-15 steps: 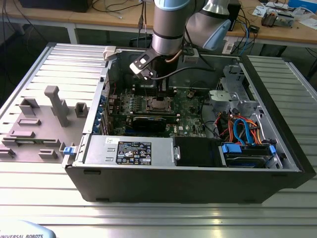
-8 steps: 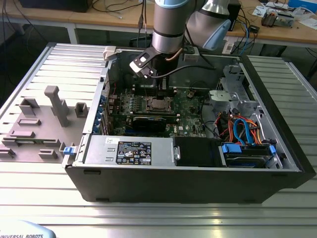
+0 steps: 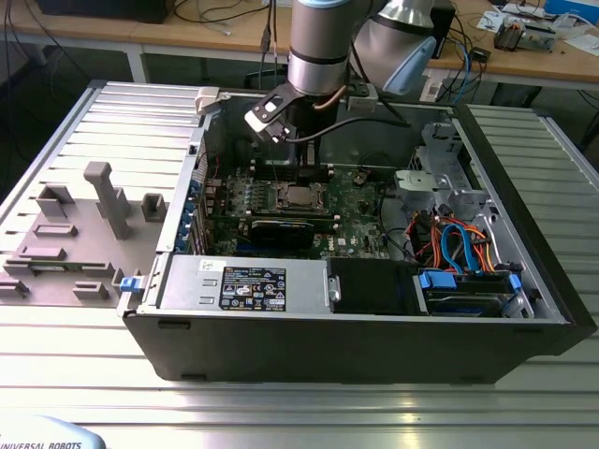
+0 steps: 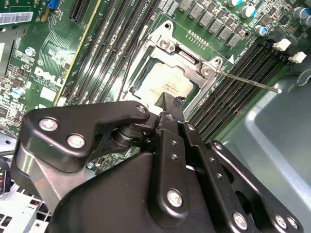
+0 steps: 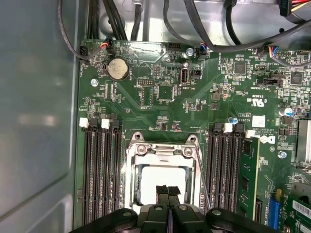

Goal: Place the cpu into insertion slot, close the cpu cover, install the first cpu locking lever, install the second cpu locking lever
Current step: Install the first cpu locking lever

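Arm (image 3: pixel 318 47) reaches straight down into open computer case (image 3: pixel 374 346), wrist above the green board. Gripper (image 5: pixel 167 191) low over insertion slot (image 3: pixel 298 196), jaws pressed together with nothing between them. Tips over the cpu (image 5: pixel 158 177); contact not discernible. Seated in the slot, the cpu has the cpu cover (image 5: pixel 165 151) lying flat around it. Thin locking lever (image 4: pixel 249 83) sticks out over black memory slots (image 5: pixel 99 174) beside the socket.
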Controlling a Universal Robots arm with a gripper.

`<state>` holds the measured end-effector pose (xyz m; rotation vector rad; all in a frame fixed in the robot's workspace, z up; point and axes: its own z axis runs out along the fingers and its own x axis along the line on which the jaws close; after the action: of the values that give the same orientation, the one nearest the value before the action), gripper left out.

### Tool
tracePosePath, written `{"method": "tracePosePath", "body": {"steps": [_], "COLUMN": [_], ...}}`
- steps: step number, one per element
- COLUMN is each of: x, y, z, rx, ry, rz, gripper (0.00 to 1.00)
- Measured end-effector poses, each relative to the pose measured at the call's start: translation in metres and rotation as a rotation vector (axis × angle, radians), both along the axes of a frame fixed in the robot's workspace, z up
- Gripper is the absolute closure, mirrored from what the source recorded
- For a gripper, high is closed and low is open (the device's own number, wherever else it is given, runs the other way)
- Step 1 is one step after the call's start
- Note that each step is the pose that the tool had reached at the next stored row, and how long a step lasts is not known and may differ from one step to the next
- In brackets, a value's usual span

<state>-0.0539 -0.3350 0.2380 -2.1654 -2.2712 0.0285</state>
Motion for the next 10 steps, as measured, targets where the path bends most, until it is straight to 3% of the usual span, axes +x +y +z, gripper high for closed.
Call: {"method": "tracePosePath", "body": {"steps": [10], "x": [0.0000], "y": [0.0000], "z": [0.0082], "rx": [0.0000], "ry": [0.0000], "rz": [0.000], "gripper": [0.89]}}
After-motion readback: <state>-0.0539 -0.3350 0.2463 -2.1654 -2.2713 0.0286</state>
